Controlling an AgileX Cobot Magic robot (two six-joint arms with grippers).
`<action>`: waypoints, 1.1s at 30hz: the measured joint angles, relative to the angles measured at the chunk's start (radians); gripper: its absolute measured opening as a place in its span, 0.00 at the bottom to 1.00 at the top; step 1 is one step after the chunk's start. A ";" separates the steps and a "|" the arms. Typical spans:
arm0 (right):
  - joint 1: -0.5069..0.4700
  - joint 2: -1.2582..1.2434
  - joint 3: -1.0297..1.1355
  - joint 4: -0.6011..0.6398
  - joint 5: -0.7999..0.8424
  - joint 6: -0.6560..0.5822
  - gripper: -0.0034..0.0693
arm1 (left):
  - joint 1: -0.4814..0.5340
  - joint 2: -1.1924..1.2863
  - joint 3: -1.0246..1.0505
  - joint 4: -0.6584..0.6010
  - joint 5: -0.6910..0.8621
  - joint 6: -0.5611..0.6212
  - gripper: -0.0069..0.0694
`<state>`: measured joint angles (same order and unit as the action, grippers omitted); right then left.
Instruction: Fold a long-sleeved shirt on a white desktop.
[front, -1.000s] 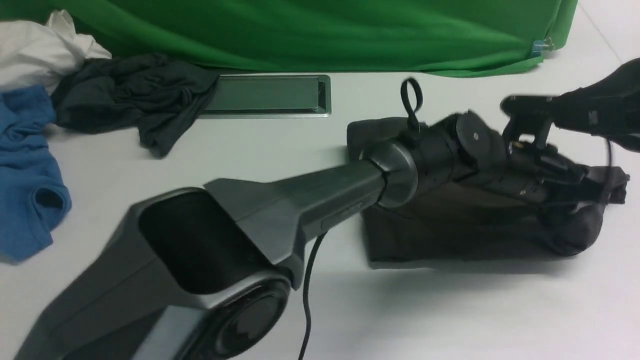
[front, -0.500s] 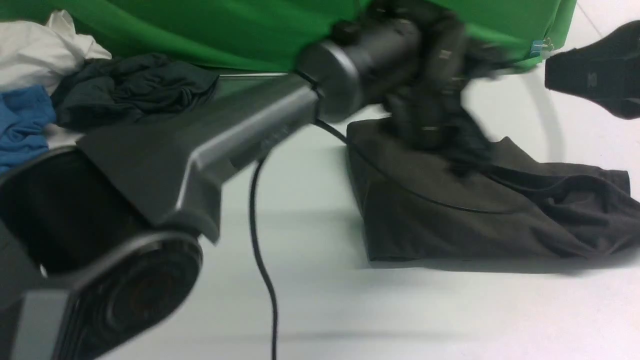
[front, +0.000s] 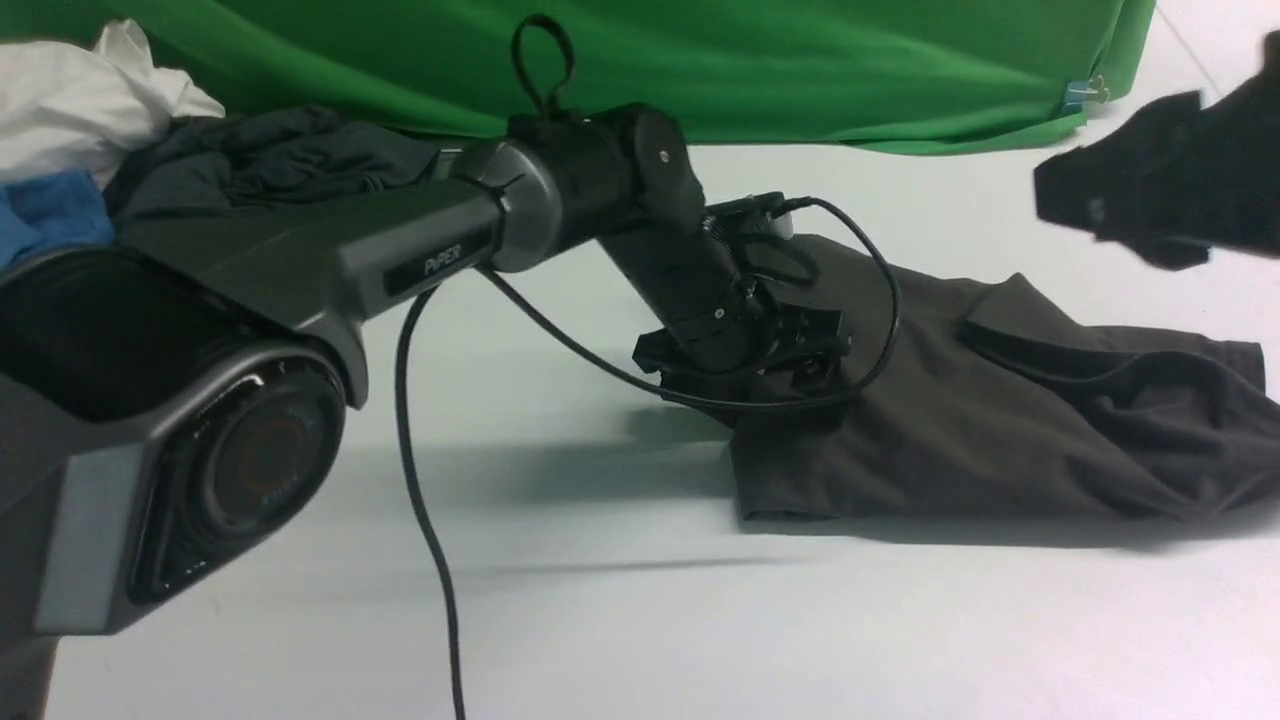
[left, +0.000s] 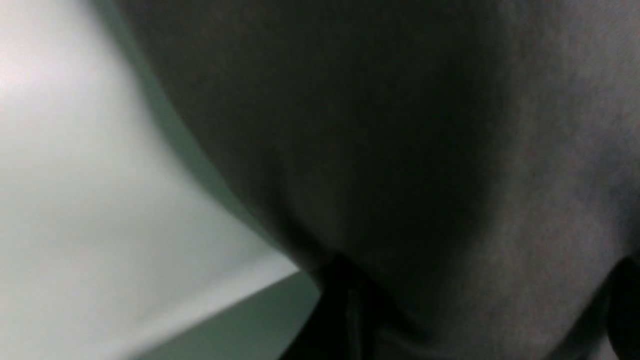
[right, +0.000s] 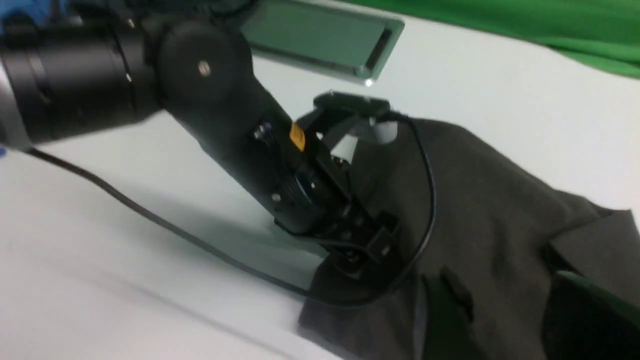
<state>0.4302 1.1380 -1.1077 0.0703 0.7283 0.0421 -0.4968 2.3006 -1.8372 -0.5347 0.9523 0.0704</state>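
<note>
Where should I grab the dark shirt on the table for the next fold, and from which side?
Likely the shirt at its rumpled right end, coming in from the right. There the cloth stands up in loose wrinkles that jaws can pinch; the left edge lies flat and neatly folded against the table.

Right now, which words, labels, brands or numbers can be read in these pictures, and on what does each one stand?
"PiPER": pale letters on a dark plate on the left arm.
Pale mark on the right arm: too blurred to read.
Yellow sticker on the left arm's wrist: no text can be made out.
Long-sleeved shirt: no lettering shows.
</note>
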 joint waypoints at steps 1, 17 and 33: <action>0.000 0.021 0.000 -0.001 -0.003 0.006 0.42 | 0.003 -0.002 0.011 -0.012 -0.006 0.041 0.90; 0.000 0.068 -0.092 0.007 -0.045 0.001 0.44 | 0.229 -0.153 0.275 0.085 0.092 0.242 0.18; 0.142 0.568 -0.297 0.220 -0.049 -0.363 0.44 | 0.586 -0.371 0.637 0.057 -0.029 0.378 0.18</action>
<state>0.5720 1.7061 -1.4043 0.2906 0.6790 -0.3204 0.0888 1.9292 -1.2006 -0.4776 0.9231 0.4486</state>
